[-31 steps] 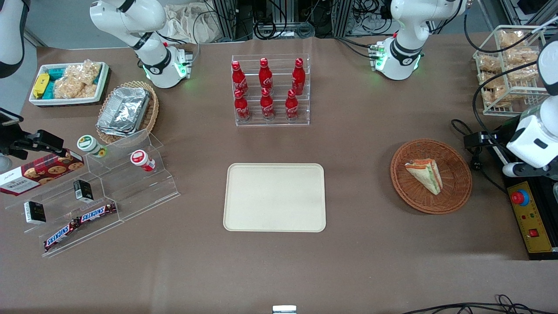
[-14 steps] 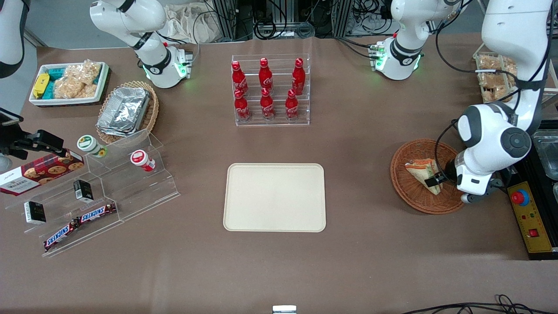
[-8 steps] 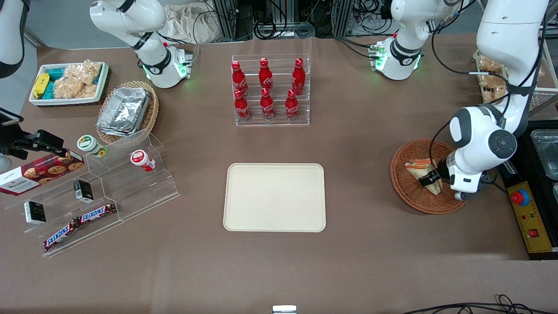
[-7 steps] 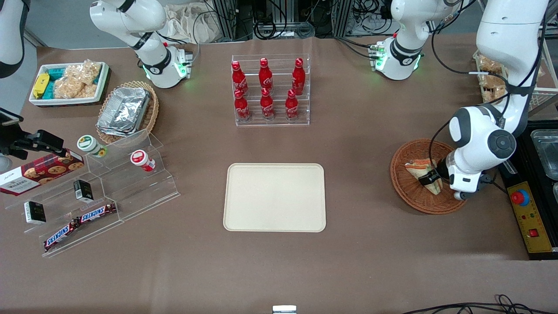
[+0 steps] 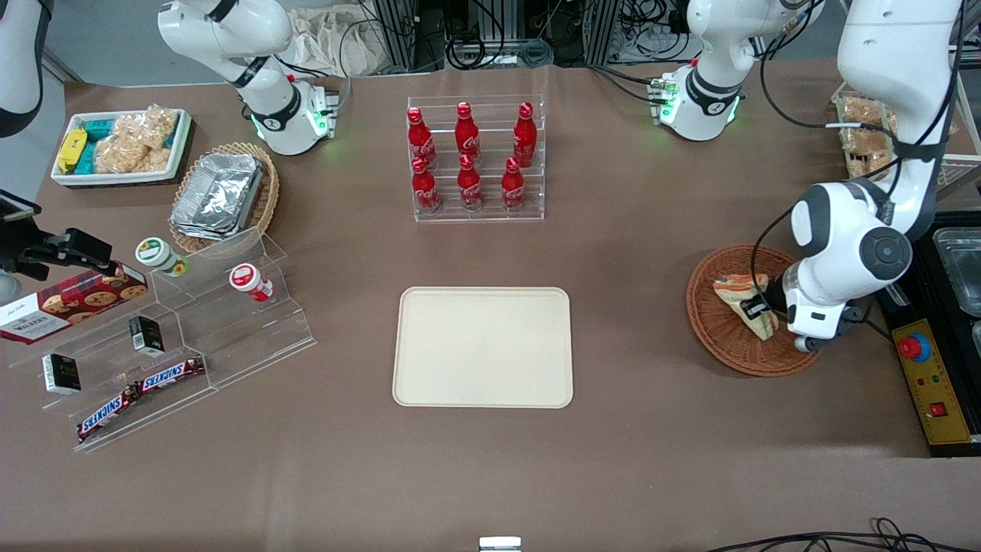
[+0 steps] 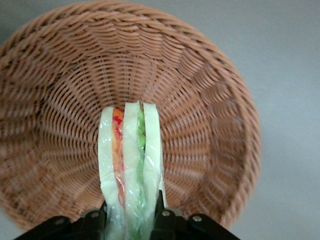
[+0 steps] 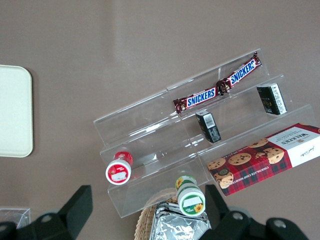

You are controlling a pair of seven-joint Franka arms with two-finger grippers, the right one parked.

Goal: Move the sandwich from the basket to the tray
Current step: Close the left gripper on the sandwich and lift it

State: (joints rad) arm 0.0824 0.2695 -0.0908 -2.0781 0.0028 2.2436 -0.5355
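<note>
The sandwich (image 5: 737, 300) (image 6: 130, 165) is a clear-wrapped wedge with orange and green filling, held over the reddish-brown wicker basket (image 5: 724, 337) (image 6: 210, 100). My left gripper (image 5: 755, 308) (image 6: 131, 220) is shut on the sandwich's wide end, one finger pressed on each bread face. Seen from the wrist, the wedge hangs a little above the basket's woven floor. The cream tray (image 5: 483, 346) lies bare at mid-table, toward the parked arm's end from the basket.
A clear rack of red cola bottles (image 5: 475, 157) stands farther from the front camera than the tray. A wire rack of bagged snacks (image 5: 866, 146) and a control box with a red button (image 5: 923, 376) sit at the working arm's end. Stepped acrylic shelves (image 5: 168, 337) hold snacks at the parked arm's end.
The left arm came down over the basket and its gripper shut on the sandwich. In the last half second the sandwich has risen slightly and shifted away from the front camera.
</note>
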